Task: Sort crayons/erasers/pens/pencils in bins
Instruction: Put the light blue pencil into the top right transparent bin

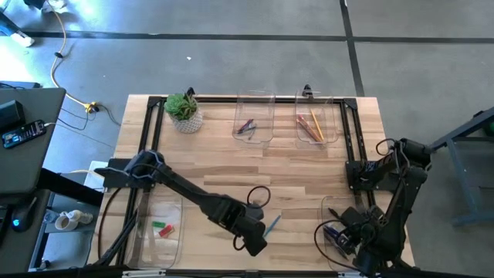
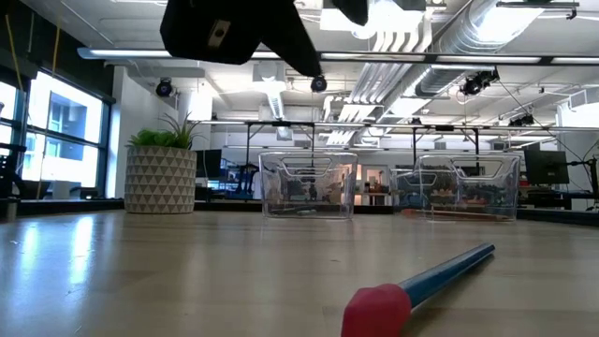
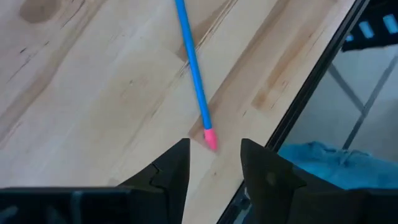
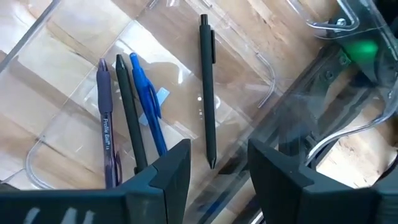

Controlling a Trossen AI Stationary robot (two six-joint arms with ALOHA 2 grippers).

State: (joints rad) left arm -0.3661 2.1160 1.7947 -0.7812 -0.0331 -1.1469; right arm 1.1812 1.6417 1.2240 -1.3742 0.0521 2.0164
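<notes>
The left gripper (image 1: pixel 261 232) hangs over the near edge of the table (image 1: pixel 309 166), its fingers (image 3: pixel 177 165) parted with nothing between them. Just ahead of those fingertips lies a blue pencil (image 3: pixel 193 68) with a pink eraser end, flat on the wood; the pink tip sits close to the gap between the fingers but does not touch them. In the low view the same pencil (image 2: pixel 440 271) lies on the table with the pink end nearest the camera, and the gripper is a dark mass overhead.

The right gripper (image 1: pixel 343 235) hovers over the near right bin (image 1: pixel 328 205), fingers (image 4: pixel 171 171) spread and empty. Below it in that bin lie the pens (image 4: pixel 208 93): one black one alone, and to its side a group of a black, a blue and a purple one close together.

Off to the left gripper's side, the near left bin (image 1: pixel 143 232) holds red and green erasers (image 1: pixel 162 228). Far across the table from both grippers stand two more bins: one with what look like crayons (image 1: pixel 247 126), though they are small in the high view, and the other with orange and yellow pencils (image 1: pixel 310 125). A plant (image 1: pixel 184 110) sits beside the crayon bin.
</notes>
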